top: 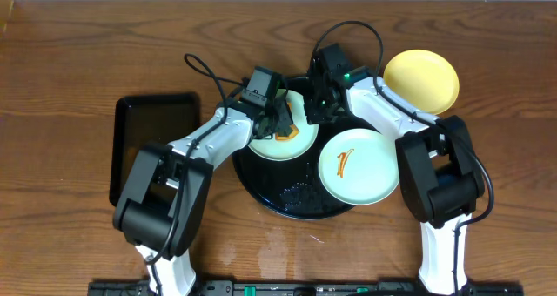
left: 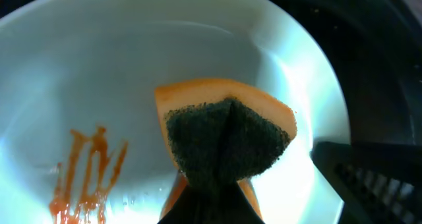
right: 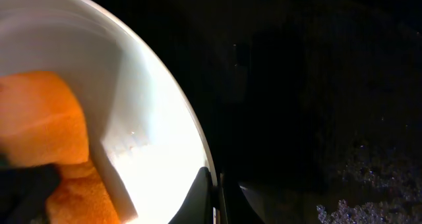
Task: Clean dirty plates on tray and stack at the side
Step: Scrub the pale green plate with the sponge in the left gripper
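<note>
A mint-green plate (top: 264,146) lies at the back left of the round black tray (top: 287,200). My left gripper (top: 283,126) is shut on an orange sponge (left: 227,135) with a dark green scrub face, pressed onto this plate (left: 132,66) beside an orange-brown smear (left: 86,178). My right gripper (right: 215,191) is shut on the same plate's rim (right: 151,151). It shows at the plate's right side in the overhead view (top: 315,113). A second mint-green plate (top: 370,170) with a smear (top: 345,161) lies on the tray's right. A pale yellow plate (top: 421,80) lies on the tabletop at the back right.
A rectangular black tray (top: 152,144) lies left of the round tray. Water droplets (top: 300,193) sit on the round tray's front part, and also show in the right wrist view (right: 369,184). Both arms cross over the back of the round tray.
</note>
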`<action>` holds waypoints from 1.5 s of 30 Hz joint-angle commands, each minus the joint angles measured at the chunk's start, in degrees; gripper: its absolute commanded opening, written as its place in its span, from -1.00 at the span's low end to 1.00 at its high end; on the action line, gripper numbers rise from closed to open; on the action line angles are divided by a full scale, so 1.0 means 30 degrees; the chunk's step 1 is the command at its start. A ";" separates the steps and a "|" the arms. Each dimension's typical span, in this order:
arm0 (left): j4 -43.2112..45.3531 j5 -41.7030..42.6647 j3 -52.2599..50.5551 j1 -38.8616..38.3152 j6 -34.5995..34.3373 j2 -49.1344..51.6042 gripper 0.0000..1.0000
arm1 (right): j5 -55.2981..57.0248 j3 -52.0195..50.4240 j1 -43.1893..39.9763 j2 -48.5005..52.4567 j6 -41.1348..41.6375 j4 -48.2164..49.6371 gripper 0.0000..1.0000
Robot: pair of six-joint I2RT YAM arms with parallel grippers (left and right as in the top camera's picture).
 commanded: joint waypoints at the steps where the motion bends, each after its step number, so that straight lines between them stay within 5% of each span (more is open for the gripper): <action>1: -0.0539 -0.1916 0.0204 -0.0022 0.0197 0.0670 -0.85 | 0.0117 -0.0044 0.0117 0.0823 0.0233 -0.0022 -0.98; 7: -0.2120 -0.8094 0.0211 -0.0022 0.0393 0.0648 -0.85 | 0.0124 -0.0044 0.0117 0.0823 0.0226 -0.0248 -0.98; 18: -0.2353 -1.1366 0.1013 -0.0022 0.3789 -0.1137 -0.85 | 0.0131 -0.0044 0.0117 0.0823 0.0211 -0.0503 -0.97; 24: -0.2361 -1.0127 0.1158 -0.0029 0.3687 -0.3045 -0.85 | 0.0124 -0.0044 0.0117 0.0823 0.0219 -0.0568 -0.98; 34: -0.2426 -0.0073 0.0648 -0.0102 0.0539 -0.1406 -0.85 | 0.0124 -0.0044 0.0117 0.0823 0.0211 -0.0546 -0.98; 41: -0.3701 -0.0678 0.0648 0.0007 0.1144 0.0423 -0.85 | 0.0124 -0.0044 0.0117 0.0823 0.0153 -0.0576 -0.98; 45: -0.4801 -0.3708 0.0685 0.0204 0.1953 0.0262 -0.85 | 0.0117 -0.0044 0.0117 0.0823 0.0146 -0.0678 -0.98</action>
